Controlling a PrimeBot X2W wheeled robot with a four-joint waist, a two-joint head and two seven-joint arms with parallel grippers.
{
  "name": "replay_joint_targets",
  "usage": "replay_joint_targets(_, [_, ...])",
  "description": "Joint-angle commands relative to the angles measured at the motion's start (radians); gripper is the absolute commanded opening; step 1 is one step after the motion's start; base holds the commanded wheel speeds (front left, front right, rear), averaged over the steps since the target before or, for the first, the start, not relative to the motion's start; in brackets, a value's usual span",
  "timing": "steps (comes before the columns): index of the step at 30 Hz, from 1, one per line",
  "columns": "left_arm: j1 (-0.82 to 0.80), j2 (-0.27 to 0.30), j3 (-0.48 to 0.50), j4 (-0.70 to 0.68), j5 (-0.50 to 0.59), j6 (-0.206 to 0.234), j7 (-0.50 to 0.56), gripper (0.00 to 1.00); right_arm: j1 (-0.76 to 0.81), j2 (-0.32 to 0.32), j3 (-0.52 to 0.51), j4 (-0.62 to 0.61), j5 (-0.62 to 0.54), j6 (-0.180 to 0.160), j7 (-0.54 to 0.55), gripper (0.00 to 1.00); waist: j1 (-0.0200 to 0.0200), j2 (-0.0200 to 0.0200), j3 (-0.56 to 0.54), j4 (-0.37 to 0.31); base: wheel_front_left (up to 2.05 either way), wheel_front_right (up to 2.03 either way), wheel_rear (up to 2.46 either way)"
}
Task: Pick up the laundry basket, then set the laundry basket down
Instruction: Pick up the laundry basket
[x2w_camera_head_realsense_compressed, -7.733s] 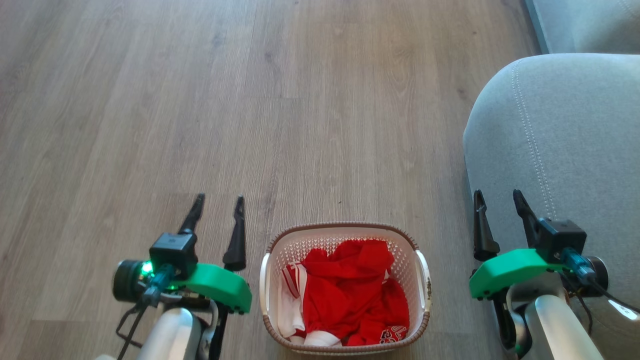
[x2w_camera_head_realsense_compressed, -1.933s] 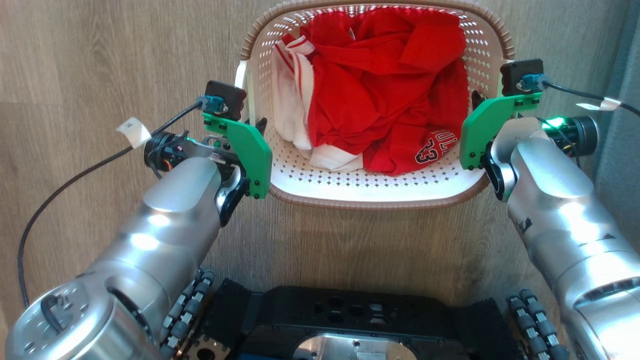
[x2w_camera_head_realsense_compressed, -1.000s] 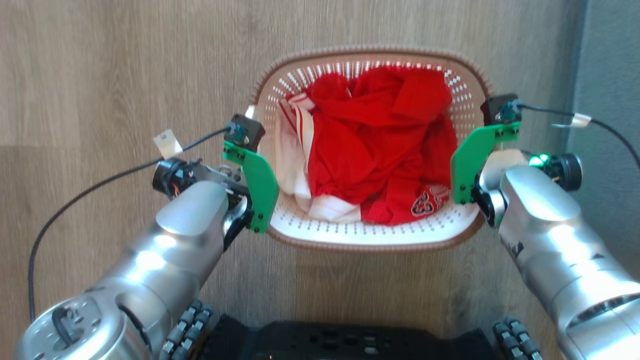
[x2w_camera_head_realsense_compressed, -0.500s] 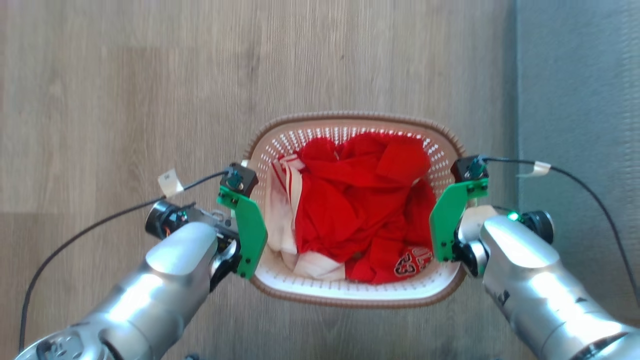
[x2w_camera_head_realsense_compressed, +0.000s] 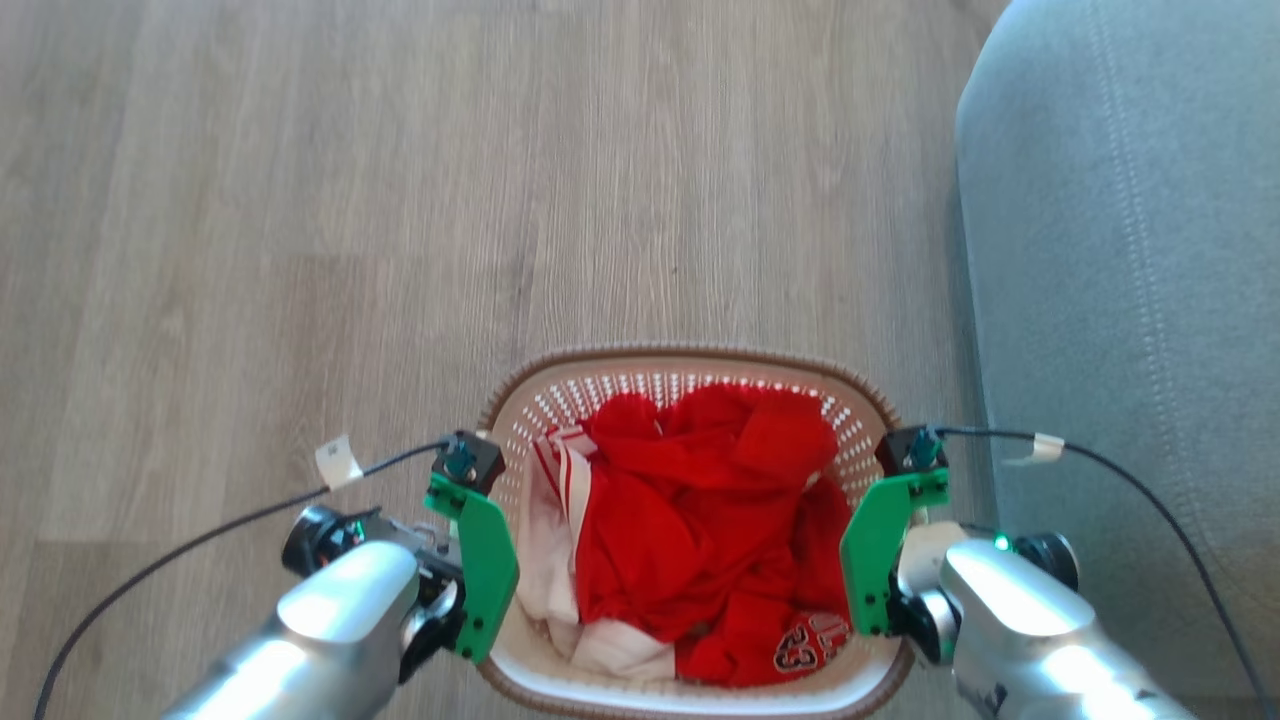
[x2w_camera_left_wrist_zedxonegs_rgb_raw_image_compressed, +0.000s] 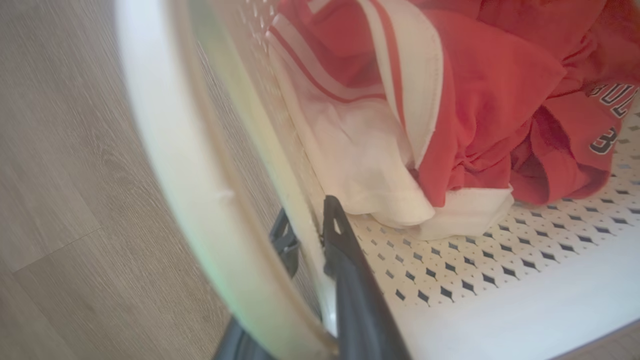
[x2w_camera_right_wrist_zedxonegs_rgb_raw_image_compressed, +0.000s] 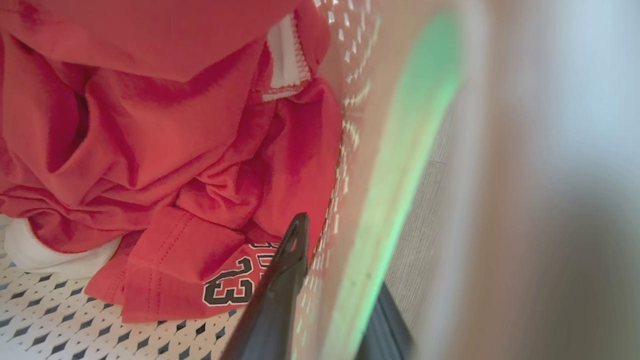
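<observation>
The laundry basket (x2w_camera_head_realsense_compressed: 690, 358) is white perforated plastic with a brown braided rim, holding red-and-white clothes (x2w_camera_head_realsense_compressed: 700, 530). It hangs between my two arms at the bottom middle of the head view, apparently raised off the floor. My left gripper (x2w_camera_head_realsense_compressed: 488, 585) is shut on its left wall under the green plate. In the left wrist view the left gripper (x2w_camera_left_wrist_zedxonegs_rgb_raw_image_compressed: 306, 212) has one finger inside and one outside the laundry basket's wall (x2w_camera_left_wrist_zedxonegs_rgb_raw_image_compressed: 210, 165). My right gripper (x2w_camera_head_realsense_compressed: 868, 565) clamps the right wall the same way. The right wrist view shows the right gripper (x2w_camera_right_wrist_zedxonegs_rgb_raw_image_compressed: 340, 255) astride the laundry basket's blurred wall (x2w_camera_right_wrist_zedxonegs_rgb_raw_image_compressed: 400, 150).
A grey sofa arm (x2w_camera_head_realsense_compressed: 1120, 300) stands close on the right, almost beside the basket's right side. Pale wood floor (x2w_camera_head_realsense_compressed: 300, 250) stretches ahead and to the left. Black cables (x2w_camera_head_realsense_compressed: 200, 535) trail from both wrists.
The head view has swung up: my base has left the picture and the sofa arm has come in. The basket stays clamped between both grippers, now lower in the picture.
</observation>
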Motion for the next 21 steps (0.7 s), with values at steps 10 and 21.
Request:
replay_joint_targets(10, [0.042,0.052,-0.001,-0.049,0.002,-0.008,0.023,0.00,0.061,0.014,0.052,-0.037,0.036,0.007,-0.072,0.00,0.0001,-0.0001,-0.106,0.027,0.00,0.00,0.00])
replay_joint_targets(21, [0.091,0.052,-0.002,-0.096,-0.008,-0.008,0.074,0.00,0.073,0.014,0.077,-0.027,0.054,0.007,-0.078,0.00,0.0001,-0.0001,-0.133,0.047,0.00,0.00,0.00])
